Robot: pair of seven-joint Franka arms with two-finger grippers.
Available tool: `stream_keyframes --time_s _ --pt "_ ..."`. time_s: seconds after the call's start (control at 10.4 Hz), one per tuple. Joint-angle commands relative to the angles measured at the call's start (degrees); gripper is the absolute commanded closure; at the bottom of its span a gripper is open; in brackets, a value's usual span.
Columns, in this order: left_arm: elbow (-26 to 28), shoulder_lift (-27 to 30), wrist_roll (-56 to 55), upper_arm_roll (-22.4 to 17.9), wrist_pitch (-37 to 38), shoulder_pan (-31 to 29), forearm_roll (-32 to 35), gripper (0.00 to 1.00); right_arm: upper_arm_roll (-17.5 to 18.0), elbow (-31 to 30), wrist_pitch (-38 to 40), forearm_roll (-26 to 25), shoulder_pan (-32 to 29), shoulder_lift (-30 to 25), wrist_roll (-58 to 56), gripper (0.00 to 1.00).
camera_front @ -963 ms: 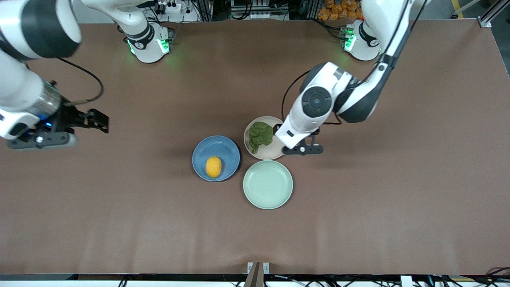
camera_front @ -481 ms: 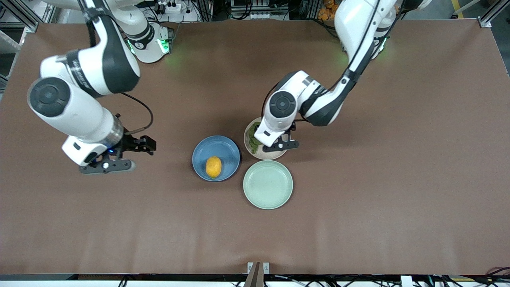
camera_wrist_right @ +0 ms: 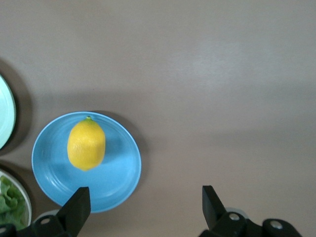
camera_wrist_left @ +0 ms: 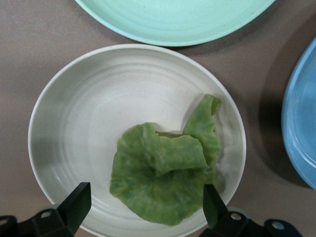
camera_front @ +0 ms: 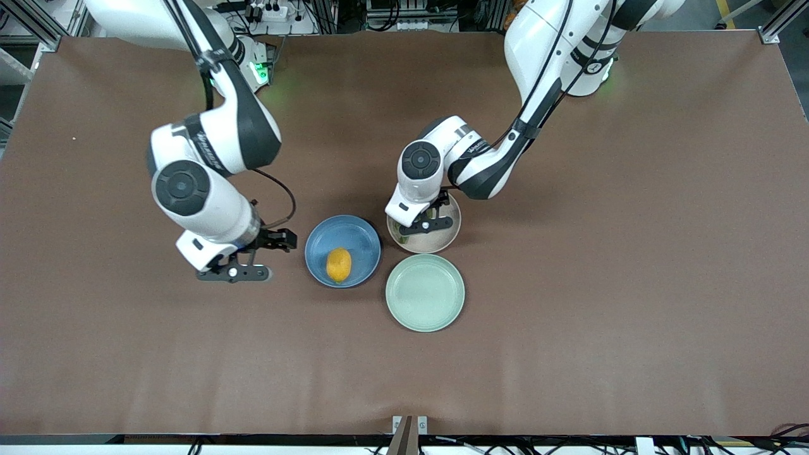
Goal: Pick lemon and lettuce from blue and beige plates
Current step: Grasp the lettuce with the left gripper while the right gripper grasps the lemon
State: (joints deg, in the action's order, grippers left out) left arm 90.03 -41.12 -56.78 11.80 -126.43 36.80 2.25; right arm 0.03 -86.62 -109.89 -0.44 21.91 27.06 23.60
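Green lettuce limp: left end effector, wide open, empty, may scrape beige plate; right end effector open, empty, high up, approaching lemon.

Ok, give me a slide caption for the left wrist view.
Left tool open over the beige plate, fingers straddling the lettuce lying on it.

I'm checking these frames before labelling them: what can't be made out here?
- Front view: the lettuce on the beige plate is hidden under the left gripper.
- Left wrist view: the blue plate and mint-green plate are cut off by the edges.
- Right wrist view: the right gripper shows only its open fingers.
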Motion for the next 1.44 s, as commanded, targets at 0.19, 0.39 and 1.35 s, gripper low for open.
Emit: stream_keyframes --time_s 0.19,0.39,1.35 --pt "-0.9 -2.6 -2.7 -0.6 -2.9 1.6 2.4 0.00 -0.4 0.1 -9.3 6.6 0.5 5.4 1.5 0.00" --pt "-0.9 -3.5 -2.7 -0.7 -4.1 1.6 2.7 0.00 -0.4 -1.0 -12.1 7.1 1.4 7.3 1.7 0.00" --pt "-1.2 -5.7 -7.5 -2.1 -9.7 3.4 2.5 0.89 -0.3 -3.0 -23.3 6.1 6.7 14.2 9.2 0.00"
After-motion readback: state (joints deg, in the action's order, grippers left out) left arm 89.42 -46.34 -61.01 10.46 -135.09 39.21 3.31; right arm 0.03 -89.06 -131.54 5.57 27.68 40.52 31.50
